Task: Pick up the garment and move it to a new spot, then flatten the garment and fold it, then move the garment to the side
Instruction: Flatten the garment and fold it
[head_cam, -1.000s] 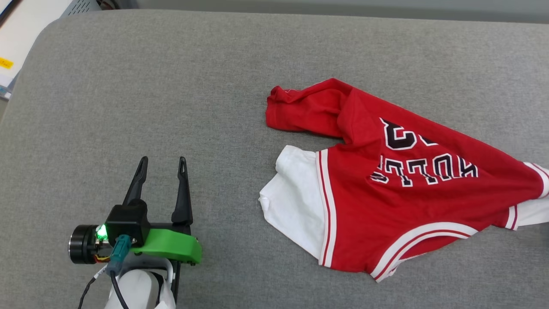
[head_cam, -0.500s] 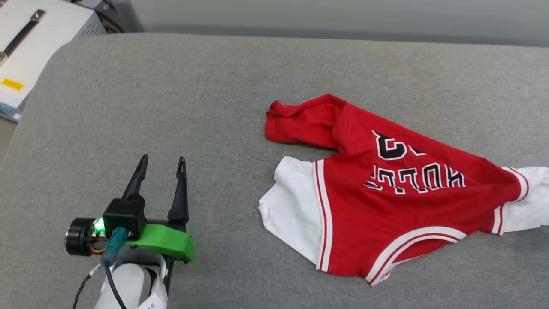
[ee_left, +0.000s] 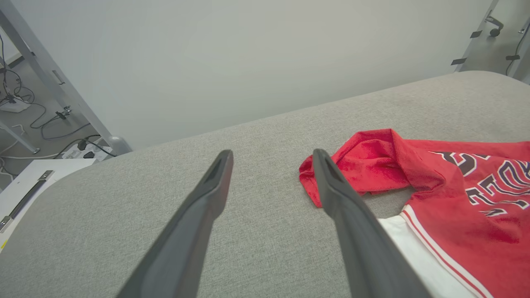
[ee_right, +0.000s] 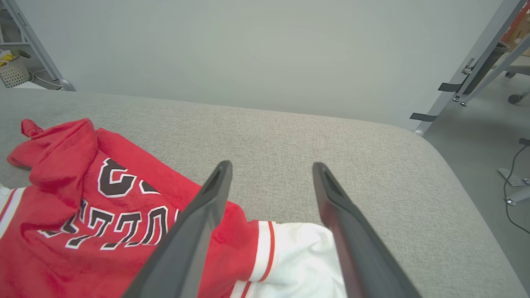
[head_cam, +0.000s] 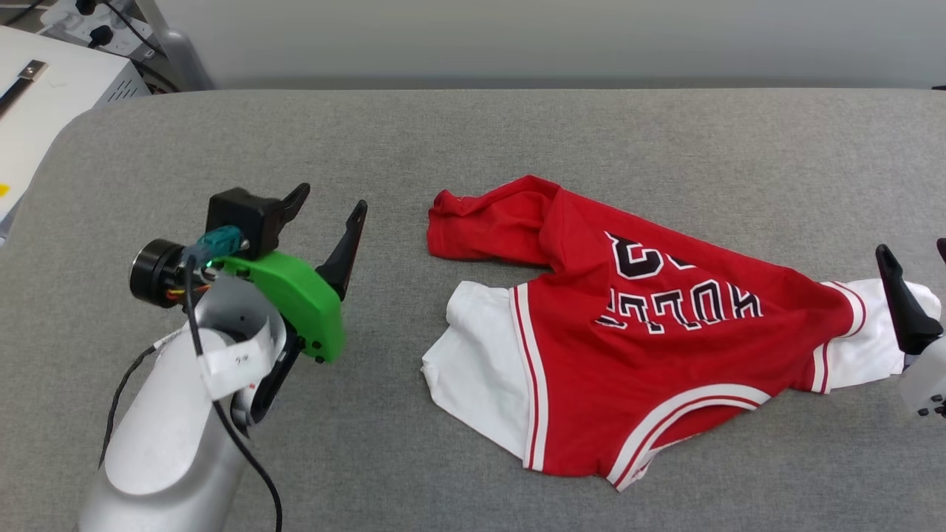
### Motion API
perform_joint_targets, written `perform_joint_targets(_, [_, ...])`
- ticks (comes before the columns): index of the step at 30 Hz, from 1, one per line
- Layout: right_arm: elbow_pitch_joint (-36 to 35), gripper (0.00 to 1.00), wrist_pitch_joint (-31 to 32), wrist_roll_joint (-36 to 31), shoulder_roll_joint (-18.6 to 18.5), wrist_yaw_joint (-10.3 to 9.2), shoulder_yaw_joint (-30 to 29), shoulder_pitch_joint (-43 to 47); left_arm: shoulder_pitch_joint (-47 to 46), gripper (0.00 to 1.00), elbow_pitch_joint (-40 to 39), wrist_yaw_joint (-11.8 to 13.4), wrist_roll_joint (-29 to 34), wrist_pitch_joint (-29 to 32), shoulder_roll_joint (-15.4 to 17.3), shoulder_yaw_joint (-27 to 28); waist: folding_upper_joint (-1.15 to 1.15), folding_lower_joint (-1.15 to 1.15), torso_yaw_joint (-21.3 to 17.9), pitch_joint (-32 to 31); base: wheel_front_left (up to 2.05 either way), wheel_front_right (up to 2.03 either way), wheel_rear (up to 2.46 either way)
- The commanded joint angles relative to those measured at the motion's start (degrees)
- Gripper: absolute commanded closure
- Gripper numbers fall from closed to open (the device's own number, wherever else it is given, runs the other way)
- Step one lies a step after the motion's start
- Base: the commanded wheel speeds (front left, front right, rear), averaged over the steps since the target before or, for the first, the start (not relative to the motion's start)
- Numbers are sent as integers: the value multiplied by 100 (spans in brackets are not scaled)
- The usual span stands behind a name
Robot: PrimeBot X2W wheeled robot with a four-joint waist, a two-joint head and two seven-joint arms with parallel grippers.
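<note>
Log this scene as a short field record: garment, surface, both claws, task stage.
garment: jersey, red with white sleeves, rumpled, lettering showing, unfolded
surface: grey cushion
left claw: open, empty, to the left of the jersey and apart from it
right claw: open, empty, over the sleeve at the jersey's right end
stage: flattening and folding not yet done

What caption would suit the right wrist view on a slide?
Open right gripper poised over the white sleeve of a crumpled red jersey on a grey padded surface.
</note>
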Motion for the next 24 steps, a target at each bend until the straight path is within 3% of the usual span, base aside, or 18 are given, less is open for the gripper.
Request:
perform_joint_targets(1, [-114, 0, 55, -92, 74, -3, -27, 80, -225, 0, -2, -22, -245, 328, 97, -187, 0, 0, -27, 32, 0, 0, 0])
perform_joint_targets(7, [-243, 0, 263, -244, 248, -3, -17, 209, -940, 0, -82, -27, -1404, 2038, 522, -1395, 0, 0, -60, 128, 0, 0, 0])
perform_joint_targets(13, [-207, 0, 303, -264, 304, -3, 69, 146, -1380, 0, 177, -27, -2148, 3085, 645, -2248, 0, 0, -130, 249, 0, 0, 0])
perform_joint_targets(24, [-44, 0, 211, -239, 378, -3, 291, -92, -1480, 0, 853, -28, -2511, 3630, 720, -3276, 0, 0, -405, 573, 0, 0, 0])
